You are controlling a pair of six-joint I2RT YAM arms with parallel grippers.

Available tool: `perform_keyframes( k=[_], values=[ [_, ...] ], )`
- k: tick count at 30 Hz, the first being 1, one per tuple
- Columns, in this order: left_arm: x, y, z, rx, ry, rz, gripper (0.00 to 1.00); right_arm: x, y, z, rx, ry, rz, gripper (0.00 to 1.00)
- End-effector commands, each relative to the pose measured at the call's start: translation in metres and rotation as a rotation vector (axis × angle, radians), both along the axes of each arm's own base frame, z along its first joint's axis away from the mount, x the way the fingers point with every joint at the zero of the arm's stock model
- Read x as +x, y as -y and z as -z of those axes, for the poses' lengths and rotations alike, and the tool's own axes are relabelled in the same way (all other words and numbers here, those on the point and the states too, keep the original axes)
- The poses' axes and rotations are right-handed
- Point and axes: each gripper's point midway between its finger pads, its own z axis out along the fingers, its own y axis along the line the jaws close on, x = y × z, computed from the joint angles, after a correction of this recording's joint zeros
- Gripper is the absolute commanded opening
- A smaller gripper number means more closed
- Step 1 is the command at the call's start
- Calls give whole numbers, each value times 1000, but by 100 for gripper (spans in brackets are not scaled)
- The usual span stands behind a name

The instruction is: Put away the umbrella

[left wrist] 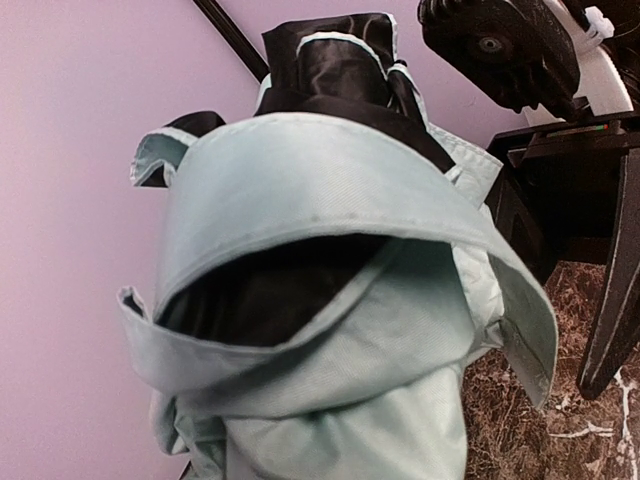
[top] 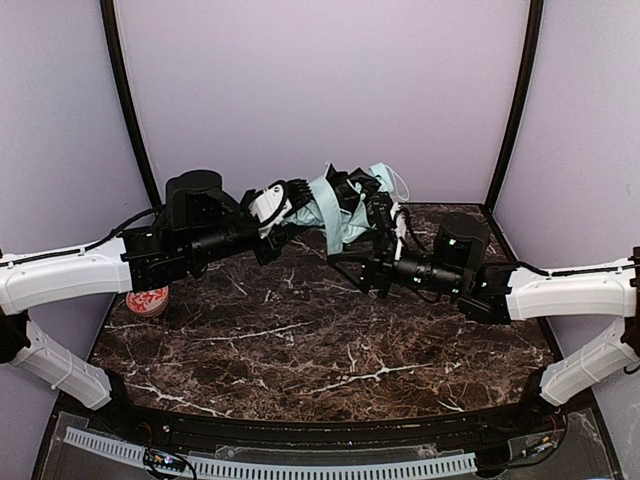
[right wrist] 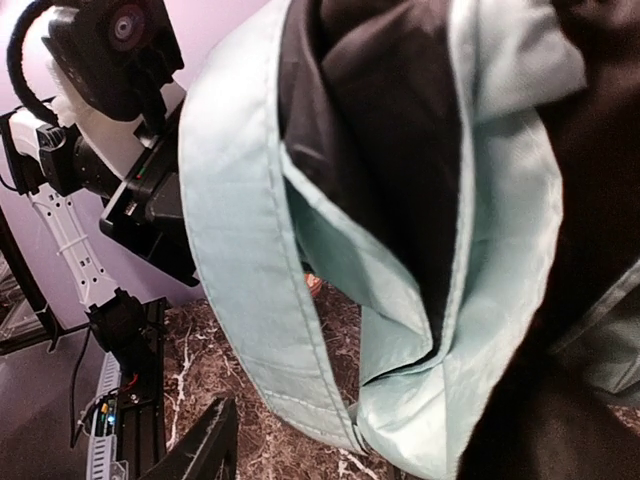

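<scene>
The umbrella (top: pixel 335 212), a bundle of pale mint fabric with black lining, hangs in the air above the back middle of the table. My left gripper (top: pixel 288 207) is shut on its left end. In the left wrist view the umbrella (left wrist: pixel 330 330) fills the frame and hides my fingers. My right gripper (top: pixel 380 232) is at the umbrella's right side with its jaws apart. In the right wrist view one black finger (right wrist: pixel 200 445) shows at the lower left, apart from a loose mint fold of the umbrella (right wrist: pixel 250 250). The other finger is hidden behind fabric.
The table (top: pixel 300 350) is dark marble with white veins. A small red and white container (top: pixel 147 301) sits at the left under my left arm. Purple walls with black corner poles (top: pixel 128 100) enclose the back and sides. A cable tray runs along the near edge.
</scene>
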Motion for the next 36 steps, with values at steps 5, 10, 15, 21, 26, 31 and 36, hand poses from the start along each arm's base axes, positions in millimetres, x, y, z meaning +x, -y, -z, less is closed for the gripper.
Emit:
perform_keyframes(
  k=[5, 10, 15, 21, 26, 31, 36],
  values=[
    [1, -1, -49, -128, 68, -11, 0, -11, -3, -34, 111, 40, -76, 58],
    [3, -2, -50, -124, 70, -22, 0, -14, -5, -38, 125, 26, -100, 27],
    [8, -3, -53, -132, 66, -47, 0, -16, -10, -27, 89, -10, -132, 0],
    [11, 1, -54, -138, 73, -49, 0, -18, -11, -24, 83, -54, -152, 7],
    [-7, 6, -54, -149, 102, 54, 0, -18, -7, -36, 114, -54, -140, 23],
    [-19, 8, -67, -209, 96, 123, 0, -16, 3, -56, 196, -95, -86, 35],
    [-17, 15, -80, -243, 59, 151, 0, -37, 17, -54, 260, -130, -33, 51]
  ],
)
